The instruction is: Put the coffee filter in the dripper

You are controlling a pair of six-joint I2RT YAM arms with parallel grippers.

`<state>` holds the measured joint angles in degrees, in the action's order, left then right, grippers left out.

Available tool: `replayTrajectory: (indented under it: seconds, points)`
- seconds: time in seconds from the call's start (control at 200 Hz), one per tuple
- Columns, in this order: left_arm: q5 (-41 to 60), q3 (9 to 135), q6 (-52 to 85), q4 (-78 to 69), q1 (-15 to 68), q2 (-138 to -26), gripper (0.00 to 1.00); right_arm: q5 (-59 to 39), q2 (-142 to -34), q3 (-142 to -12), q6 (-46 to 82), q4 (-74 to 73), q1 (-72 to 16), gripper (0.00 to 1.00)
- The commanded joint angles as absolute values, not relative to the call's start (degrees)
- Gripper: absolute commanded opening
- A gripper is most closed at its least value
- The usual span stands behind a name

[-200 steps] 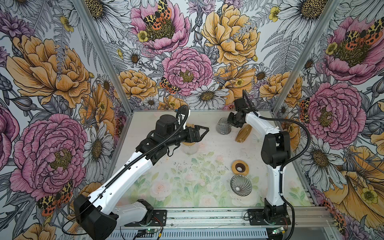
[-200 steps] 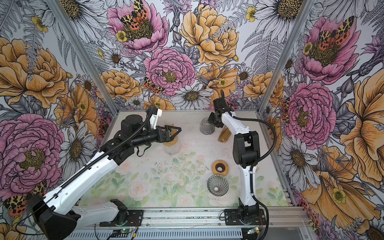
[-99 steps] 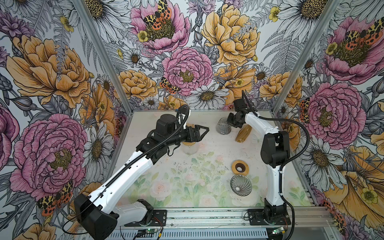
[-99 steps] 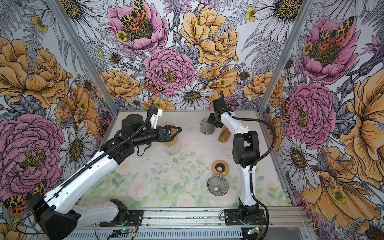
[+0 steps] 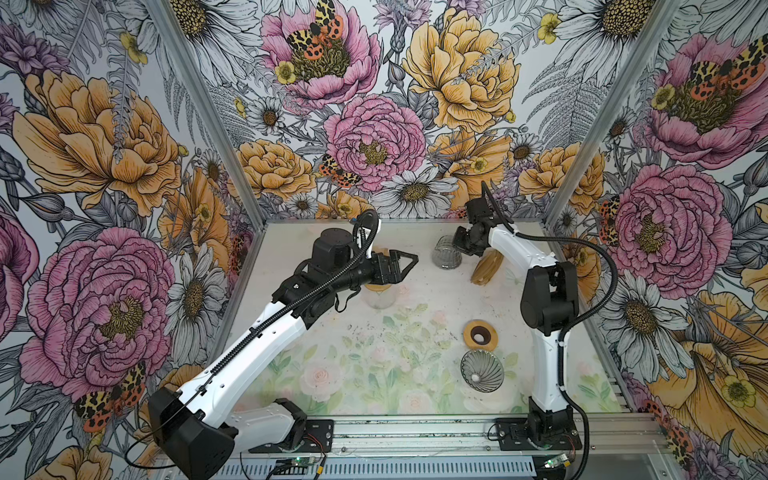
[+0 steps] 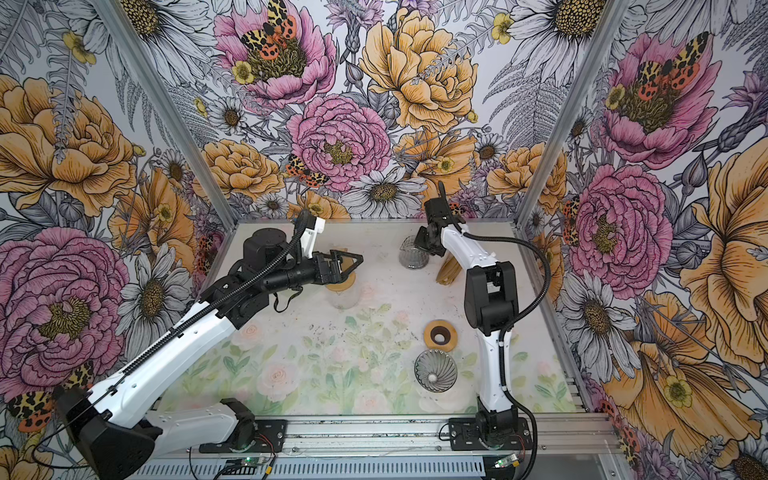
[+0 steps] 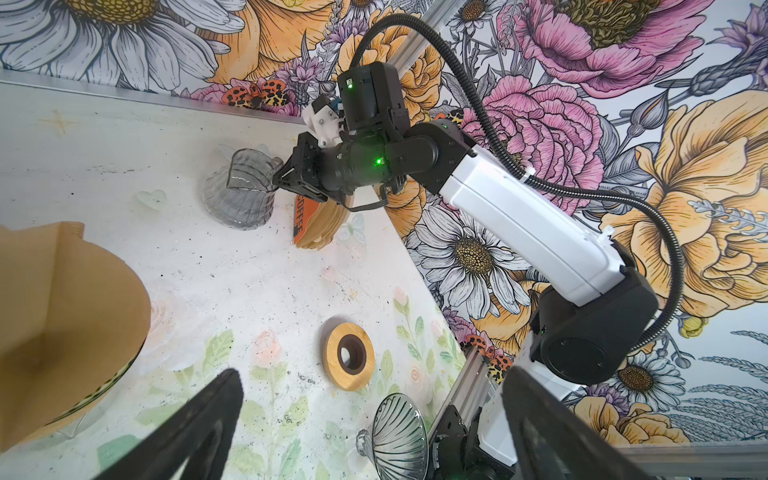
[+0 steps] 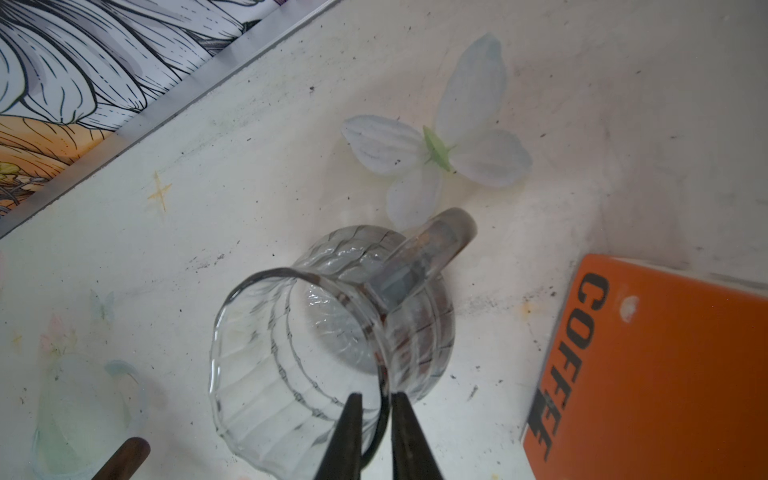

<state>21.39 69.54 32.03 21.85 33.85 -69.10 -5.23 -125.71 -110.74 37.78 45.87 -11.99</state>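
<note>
The ribbed grey glass dripper (image 5: 482,370) (image 7: 399,436) lies at the front right, with nothing in it. A brown paper coffee filter (image 7: 62,299) (image 5: 379,286) stands open in a clear glass vessel at mid-table. My left gripper (image 5: 409,266) (image 7: 372,374) hovers just above that filter, open and holding nothing. More brown filters stand in an orange "COFFEE" pack (image 8: 648,365) (image 5: 487,268) at the back right. Beside the pack, my right gripper (image 8: 377,397) (image 5: 459,245) pinches the rim of a ribbed glass pitcher (image 8: 316,353) (image 5: 445,253), one finger inside the wall and one outside.
A wooden ring (image 5: 481,336) (image 7: 349,356) lies flat just behind the dripper. The pitcher's handle (image 8: 432,249) points away from my right fingers. Flowered walls close in the back and both sides. The right arm's elbow (image 5: 548,295) stands over the table's right side.
The right gripper's jaws have narrowed onto the pitcher's rim. Neither arm has visibly moved, and the left gripper stays wide open.
</note>
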Motion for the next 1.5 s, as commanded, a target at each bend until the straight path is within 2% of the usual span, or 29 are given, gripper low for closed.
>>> replayTrajectory:
  seconds: [0.0,0.265,0.59,0.791,1.091,1.316,1.496]
  points:
    - [20.6,70.9,31.6,22.0,33.3,-69.6,0.99,-5.5,-126.4,-109.2,36.0,45.3,-12.5,0.15]
    - [20.6,70.9,31.7,21.9,33.3,-70.0,0.99,-5.6,-124.6,-107.3,33.0,46.4,-12.8,0.12]
    - [20.5,70.4,31.7,21.9,33.4,-70.0,0.99,-1.0,-118.9,-102.4,28.0,47.7,-15.6,0.08]
    - [20.5,69.5,31.9,21.7,33.3,-69.6,0.99,3.5,-114.4,-97.2,24.4,48.3,-19.0,0.08]
    - [20.3,67.9,30.0,22.3,33.0,-67.3,0.99,5.3,-105.1,-85.9,21.1,48.3,-24.4,0.07]
    - [21.3,68.3,28.5,25.1,31.9,-66.4,0.99,7.0,-98.7,-79.6,20.9,48.2,-28.7,0.07]
    - [21.2,68.2,29.3,25.1,31.9,-66.7,0.99,8.1,-97.9,-78.5,23.1,48.2,-29.2,0.07]
